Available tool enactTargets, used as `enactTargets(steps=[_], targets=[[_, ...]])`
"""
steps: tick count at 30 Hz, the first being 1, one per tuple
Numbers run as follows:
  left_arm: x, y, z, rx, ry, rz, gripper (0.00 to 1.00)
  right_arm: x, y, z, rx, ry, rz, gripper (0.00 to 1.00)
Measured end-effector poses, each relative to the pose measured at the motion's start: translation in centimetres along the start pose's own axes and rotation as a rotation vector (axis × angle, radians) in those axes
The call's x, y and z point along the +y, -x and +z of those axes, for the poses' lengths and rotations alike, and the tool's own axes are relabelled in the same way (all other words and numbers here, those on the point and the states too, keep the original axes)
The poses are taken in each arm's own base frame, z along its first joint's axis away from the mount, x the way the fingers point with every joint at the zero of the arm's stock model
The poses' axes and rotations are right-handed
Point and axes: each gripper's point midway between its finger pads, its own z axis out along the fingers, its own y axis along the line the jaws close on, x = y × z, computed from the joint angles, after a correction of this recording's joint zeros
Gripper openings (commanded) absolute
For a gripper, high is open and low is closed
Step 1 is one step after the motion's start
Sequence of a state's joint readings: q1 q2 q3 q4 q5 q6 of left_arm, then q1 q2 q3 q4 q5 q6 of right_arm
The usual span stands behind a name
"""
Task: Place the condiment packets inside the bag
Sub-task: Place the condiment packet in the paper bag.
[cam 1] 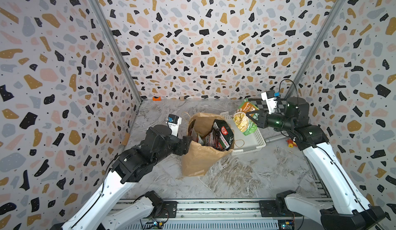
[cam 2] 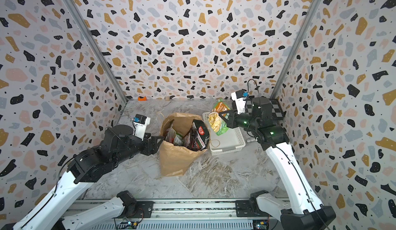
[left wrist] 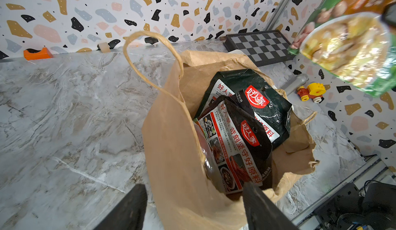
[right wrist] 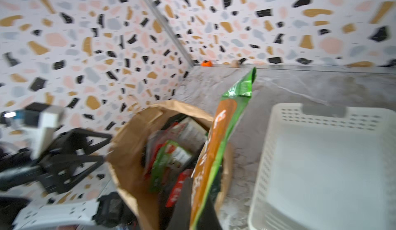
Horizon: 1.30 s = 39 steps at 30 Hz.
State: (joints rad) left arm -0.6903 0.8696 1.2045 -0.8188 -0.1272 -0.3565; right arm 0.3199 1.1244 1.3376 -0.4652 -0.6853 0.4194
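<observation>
terrazzo-print walls box in a marble tabletop point(cam 1: 246, 175). the brown paper bag point(cam 1: 199, 156) stands mid-table, with black-and-white condiment packets point(cam 1: 222, 135) poking from its mouth. the left claw point(cam 1: 186, 142) has its jaws apart astride the bag's near rim, seemingly steadying the opening. the right claw point(cam 1: 252, 115) is clamped on a green-orange packet point(cam 1: 243, 121), aloft over the white lattice basket point(cam 1: 252, 148) beside the bag. this looks like the carry step. next, swing the packet over the mouth and let go.

Overhead pair, wrist views nearer bag point(left wrist: 171, 164)
</observation>
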Motion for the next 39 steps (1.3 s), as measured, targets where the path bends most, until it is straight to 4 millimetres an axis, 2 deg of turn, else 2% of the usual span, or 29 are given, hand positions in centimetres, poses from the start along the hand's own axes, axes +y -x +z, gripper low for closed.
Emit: enactTargets(steps=[2,5,10,15,18,22,27,31,34,39], targets=[[0.0,-0.3,0.3,0.007,-0.003,-0.002,0.69,2.8,-0.7,0.7,0.04,0.109,-0.006,0.0],[-0.1,-0.4,0.4,0.008,-0.009,-0.005,0.66,5.0,-1.9,2.8,0.12,0.218,0.018,0.0],[-0.1,-0.2,0.0,-0.006,-0.012,-0.007,0.66,5.7,-4.2,8.4,0.267,0.302,0.086,0.0],[0.4,-0.3,-0.6,-0.029,0.005,-0.005,0.71,6.7,-7.0,12.4,0.399,0.367,0.133,0.0],[0.8,-0.3,-1.0,-0.044,0.02,0.0,0.72,7.5,-8.8,13.5,0.467,0.408,0.153,0.0],[1.4,-0.2,-1.4,-0.064,0.044,0.007,0.72,7.9,-10.3,13.6,0.533,0.415,0.177,0.0],[2.0,-0.4,-1.8,-0.078,0.067,0.015,0.73,8.0,-10.2,14.2,0.561,0.408,0.195,0.0],[2.2,-0.3,-2.0,-0.088,0.077,0.018,0.75,8.6,-9.8,16.0,0.578,0.412,0.19,0.0],[2.4,-0.2,-2.3,-0.098,0.085,0.016,0.77,8.1,-10.0,17.6,0.593,0.373,0.196,0.0],[3.0,0.1,-2.9,-0.127,0.115,0.005,0.8,6.3,-11.2,19.8,0.624,0.281,0.221,0.24]])
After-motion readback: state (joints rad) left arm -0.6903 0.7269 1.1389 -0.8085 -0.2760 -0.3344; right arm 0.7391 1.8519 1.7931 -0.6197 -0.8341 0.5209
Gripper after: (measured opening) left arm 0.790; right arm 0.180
